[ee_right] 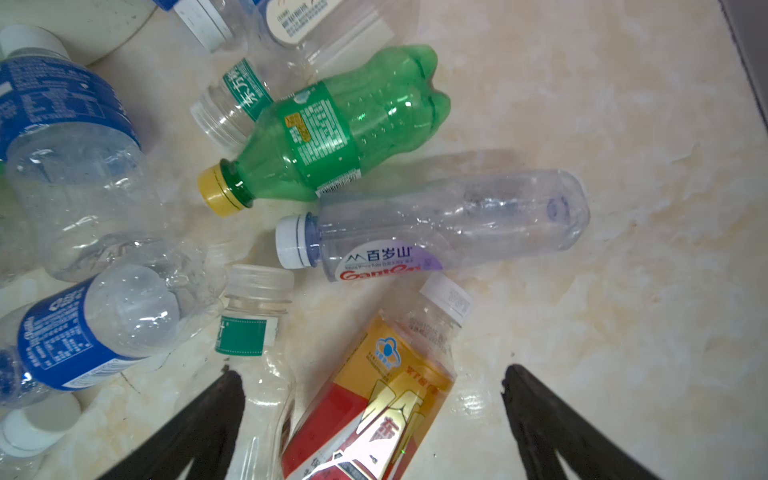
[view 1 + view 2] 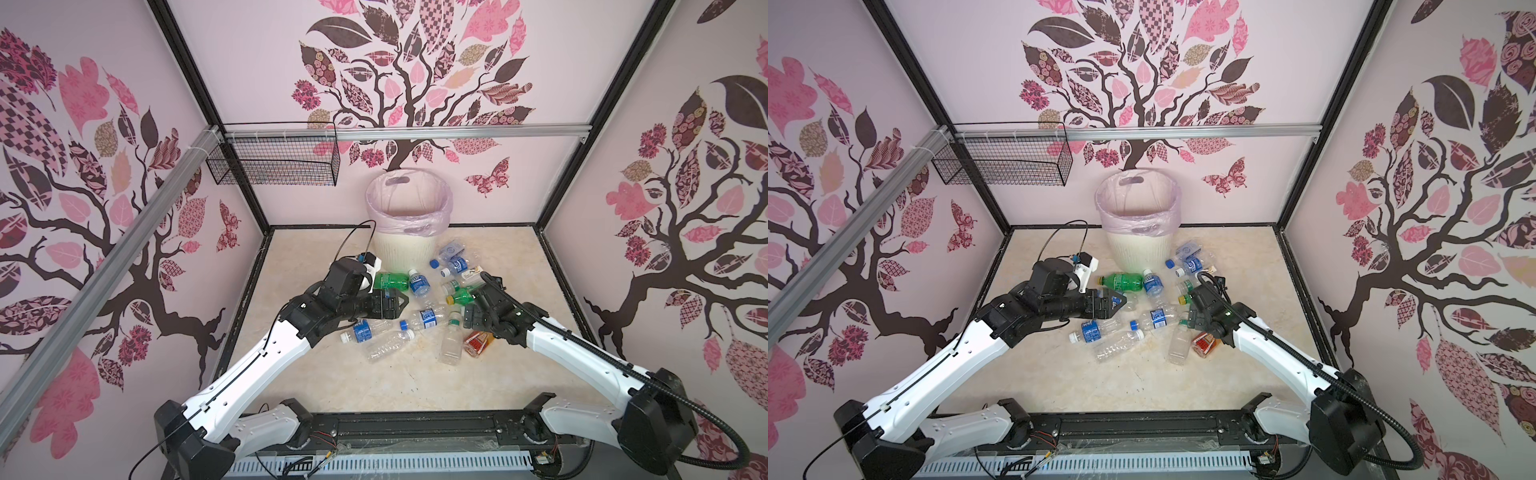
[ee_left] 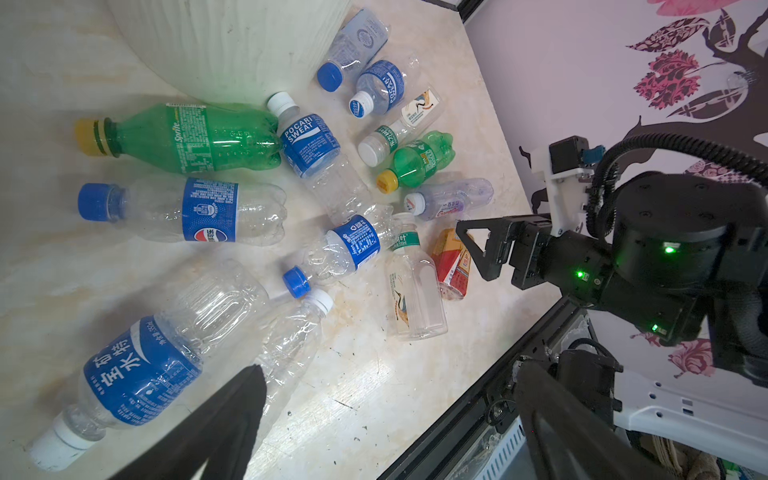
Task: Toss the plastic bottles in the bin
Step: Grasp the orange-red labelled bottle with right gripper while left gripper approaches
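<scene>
The cream ribbed bin (image 2: 405,249) (image 2: 1138,247) with its pink bag stands at the back of the floor. Several plastic bottles (image 2: 428,318) lie scattered in front of it. Among them are a large green one (image 2: 390,280) (image 3: 199,139), a small green one (image 1: 340,133) and an orange-red labelled one (image 1: 374,403) (image 2: 478,343). My left gripper (image 2: 400,301) (image 3: 388,370) hovers open over the left of the pile, holding nothing. My right gripper (image 2: 469,318) (image 1: 370,372) is open just above the orange-red bottle, a finger on either side of it.
A black wire mesh basket (image 2: 274,162) hangs on the back wall, left of the bin, under an aluminium rail (image 2: 415,133). Patterned walls close in the floor on three sides. A black frame (image 2: 415,424) runs along the front edge.
</scene>
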`<state>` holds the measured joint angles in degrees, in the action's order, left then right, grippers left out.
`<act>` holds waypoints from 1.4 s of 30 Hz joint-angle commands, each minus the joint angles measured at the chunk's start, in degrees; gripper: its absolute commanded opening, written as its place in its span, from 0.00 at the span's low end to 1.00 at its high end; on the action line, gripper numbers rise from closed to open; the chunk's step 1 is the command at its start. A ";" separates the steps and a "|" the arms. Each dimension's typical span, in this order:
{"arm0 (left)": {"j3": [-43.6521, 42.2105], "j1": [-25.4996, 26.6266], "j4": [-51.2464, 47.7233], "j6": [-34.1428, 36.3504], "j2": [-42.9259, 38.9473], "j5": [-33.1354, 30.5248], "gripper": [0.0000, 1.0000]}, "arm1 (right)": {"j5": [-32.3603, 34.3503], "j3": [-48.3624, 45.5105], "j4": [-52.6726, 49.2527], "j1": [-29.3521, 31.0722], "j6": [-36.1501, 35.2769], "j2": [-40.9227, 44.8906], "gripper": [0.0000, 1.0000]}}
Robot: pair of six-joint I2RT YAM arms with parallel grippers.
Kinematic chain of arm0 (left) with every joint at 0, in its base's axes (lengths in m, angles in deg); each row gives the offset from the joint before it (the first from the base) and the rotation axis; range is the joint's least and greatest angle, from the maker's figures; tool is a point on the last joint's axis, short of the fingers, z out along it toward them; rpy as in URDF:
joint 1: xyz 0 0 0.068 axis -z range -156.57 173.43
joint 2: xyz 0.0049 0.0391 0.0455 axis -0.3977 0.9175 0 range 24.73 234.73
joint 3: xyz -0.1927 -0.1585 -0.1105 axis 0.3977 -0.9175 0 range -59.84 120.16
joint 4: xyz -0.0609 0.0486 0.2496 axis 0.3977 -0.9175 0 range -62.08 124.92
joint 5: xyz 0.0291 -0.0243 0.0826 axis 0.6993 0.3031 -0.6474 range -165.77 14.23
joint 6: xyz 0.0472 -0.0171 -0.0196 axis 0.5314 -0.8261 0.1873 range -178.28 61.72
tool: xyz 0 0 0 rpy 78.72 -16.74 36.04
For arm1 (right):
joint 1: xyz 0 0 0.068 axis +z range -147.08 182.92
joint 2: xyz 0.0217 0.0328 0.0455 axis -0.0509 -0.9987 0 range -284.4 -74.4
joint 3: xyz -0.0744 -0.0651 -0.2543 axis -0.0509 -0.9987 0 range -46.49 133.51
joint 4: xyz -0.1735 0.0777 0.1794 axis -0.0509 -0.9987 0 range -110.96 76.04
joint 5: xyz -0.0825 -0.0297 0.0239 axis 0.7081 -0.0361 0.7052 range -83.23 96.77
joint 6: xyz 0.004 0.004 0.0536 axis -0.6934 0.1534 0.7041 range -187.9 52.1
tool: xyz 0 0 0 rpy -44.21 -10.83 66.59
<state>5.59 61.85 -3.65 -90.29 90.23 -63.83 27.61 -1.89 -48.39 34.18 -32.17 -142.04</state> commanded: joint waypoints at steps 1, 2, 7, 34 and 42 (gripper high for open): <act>-1.59 0.30 1.86 -0.60 -0.17 -0.78 0.97 | -1.96 -2.77 -0.30 0.04 7.60 3.95 1.00; -1.70 0.30 1.83 -0.60 -0.19 -0.87 0.97 | -2.19 -3.61 -0.14 0.04 8.83 4.62 0.99; -2.49 0.32 2.37 -0.92 0.13 -0.34 0.97 | -3.16 -7.83 1.60 0.07 12.86 7.33 1.00; -1.28 5.94 3.24 -1.26 3.63 -0.12 0.97 | -11.20 -17.76 18.35 -4.14 15.16 4.38 0.83; -0.92 6.96 2.75 -0.99 4.59 -1.11 0.97 | -12.00 -18.67 20.56 -4.54 15.16 2.78 0.72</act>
<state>3.68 68.45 -1.37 -91.47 94.44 -64.16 15.96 -19.99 -28.85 30.14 -17.07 -138.30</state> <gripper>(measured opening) 0.972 0.733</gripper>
